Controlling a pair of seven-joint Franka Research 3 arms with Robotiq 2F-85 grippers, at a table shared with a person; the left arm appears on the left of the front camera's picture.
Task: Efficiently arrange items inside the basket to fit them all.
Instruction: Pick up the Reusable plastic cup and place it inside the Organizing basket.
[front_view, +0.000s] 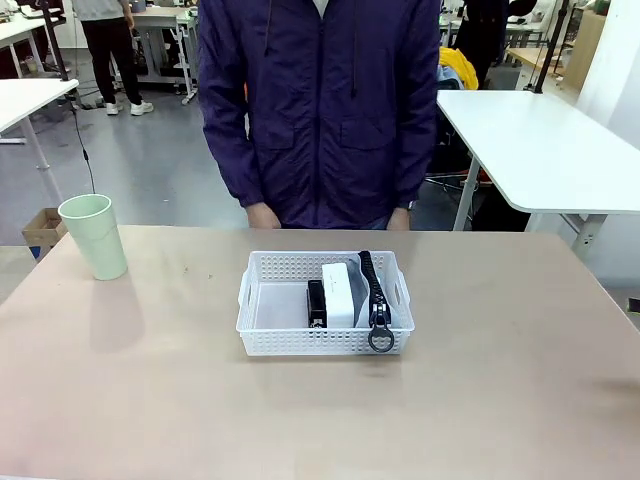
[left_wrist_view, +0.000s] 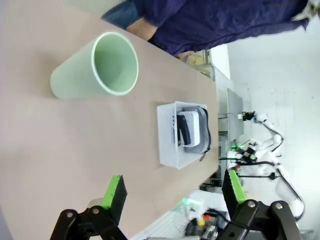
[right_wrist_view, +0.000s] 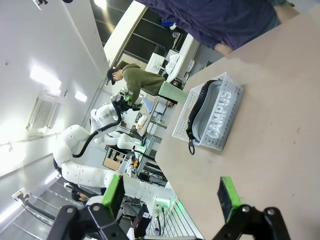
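With the left pincer (left_wrist_view: 174, 186) and right pincer (right_wrist_view: 171, 187) held open, the cup (front_view: 92, 235) at middle left is judged light, rigid, slippery, best pinched across its rim.

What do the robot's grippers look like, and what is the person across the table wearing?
The left gripper and the right gripper look alike: two black jointed fingers each, tipped with flat bright green pads. The person wears a dark purple zip jacket with long sleeves and front pockets.
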